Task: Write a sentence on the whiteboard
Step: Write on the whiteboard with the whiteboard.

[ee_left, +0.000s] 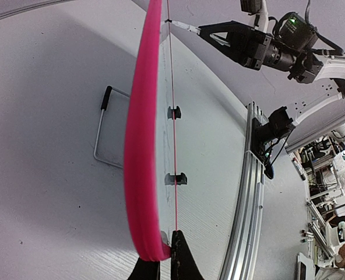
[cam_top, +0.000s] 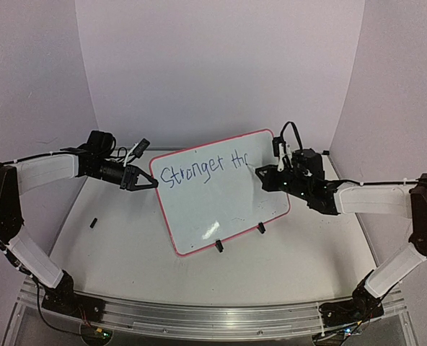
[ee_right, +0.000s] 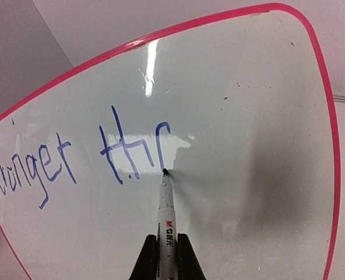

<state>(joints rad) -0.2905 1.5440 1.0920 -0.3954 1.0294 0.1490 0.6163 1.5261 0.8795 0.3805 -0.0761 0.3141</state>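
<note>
The whiteboard [cam_top: 221,209] stands tilted on two black clip feet in the middle of the table, with a red-pink rim. Blue lettering [cam_top: 203,171] on it reads "Stronger th" plus one further stroke, clearer in the right wrist view [ee_right: 73,157]. My left gripper [cam_top: 150,183] is shut on the board's left edge; the left wrist view shows the rim [ee_left: 140,146] pinched between the fingers [ee_left: 161,265]. My right gripper [cam_top: 260,171] is shut on a white marker [ee_right: 166,224], whose tip touches the board at the last stroke's foot.
A small black marker cap [cam_top: 94,223] lies on the table at the left. A wire stand [ee_left: 105,131] lies behind the board. The aluminium rail [cam_top: 199,317] runs along the near edge. Pale walls enclose the back and sides.
</note>
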